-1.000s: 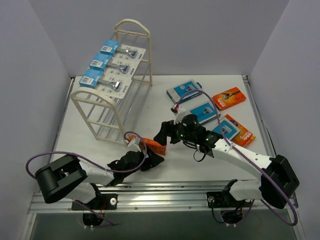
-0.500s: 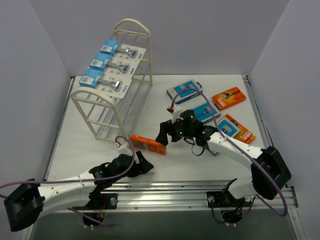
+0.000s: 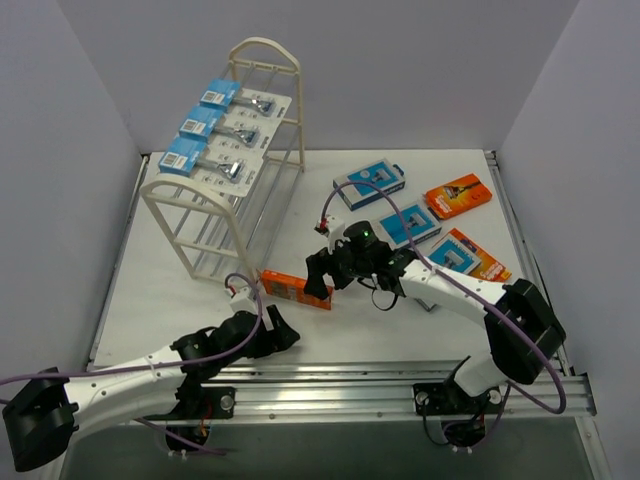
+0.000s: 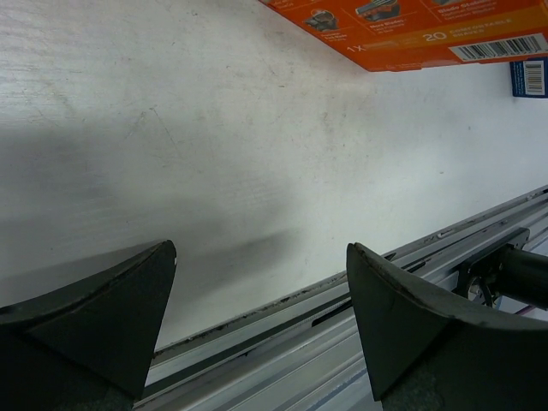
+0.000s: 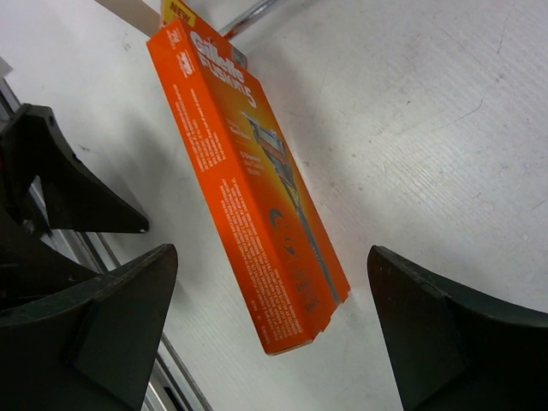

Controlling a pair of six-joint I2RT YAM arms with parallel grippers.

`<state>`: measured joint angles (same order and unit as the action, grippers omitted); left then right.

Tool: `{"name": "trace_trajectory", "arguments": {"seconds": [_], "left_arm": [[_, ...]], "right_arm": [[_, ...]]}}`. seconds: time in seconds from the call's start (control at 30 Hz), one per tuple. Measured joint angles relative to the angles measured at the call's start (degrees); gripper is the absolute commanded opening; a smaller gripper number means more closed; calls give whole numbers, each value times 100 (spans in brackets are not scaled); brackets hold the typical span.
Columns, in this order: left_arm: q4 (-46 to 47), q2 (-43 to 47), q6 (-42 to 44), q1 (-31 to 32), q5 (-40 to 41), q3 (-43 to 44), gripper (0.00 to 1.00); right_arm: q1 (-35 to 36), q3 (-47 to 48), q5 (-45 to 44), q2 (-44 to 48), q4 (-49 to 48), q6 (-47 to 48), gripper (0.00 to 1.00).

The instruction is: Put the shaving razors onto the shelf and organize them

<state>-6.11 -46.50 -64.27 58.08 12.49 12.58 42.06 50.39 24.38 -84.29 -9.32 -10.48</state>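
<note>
Cream shelf (image 3: 263, 44) at 10 o'clock held 3 blister cards (image 3: 222, 130) on its top tier. L gripper (image 4: 259, 282), jaws spread & empty, had let go of the orange box (image 3: 293, 289) and backed off toward 7 o'clock. The box stood on its long edge near centre. R gripper (image 3: 320, 280) had moved in, jaws wide astride the box's end, not yet pinching. Prob. a handoff. 5 packs (image 3: 410, 222) waited at 2 o'clock.
</note>
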Motion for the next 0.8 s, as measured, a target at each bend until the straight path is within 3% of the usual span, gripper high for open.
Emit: {"name": "trace_trajectory", "arguments": {"seconds": [0.17, 0.27, 0.33, 0.47, 0.57, 0.8], "left_arm": [[-103, 107, 0, 2, 39, 0, 91], [-291, 254, 0, 0, 72, 0, 91], [-444, 374, 2, 0, 83, 2, 91], [-708, 584, 2, 0, 103, 2, 91], [-881, 728, 4, 0, 122, 2, 91], [-1296, 929, 140, 2, 131, 153, 95]], "right_arm": [[83, 118, -219, -352, 168, 181, 83], [151, 166, -302, -597, 186, 232, 74], [203, 166, -323, -745, 186, 267, 62], [350, 166, -343, -949, 181, 278, 21], [417, 166, -352, -957, 164, 208, 8], [452, 0, -341, -850, 55, -61, 0]]}}
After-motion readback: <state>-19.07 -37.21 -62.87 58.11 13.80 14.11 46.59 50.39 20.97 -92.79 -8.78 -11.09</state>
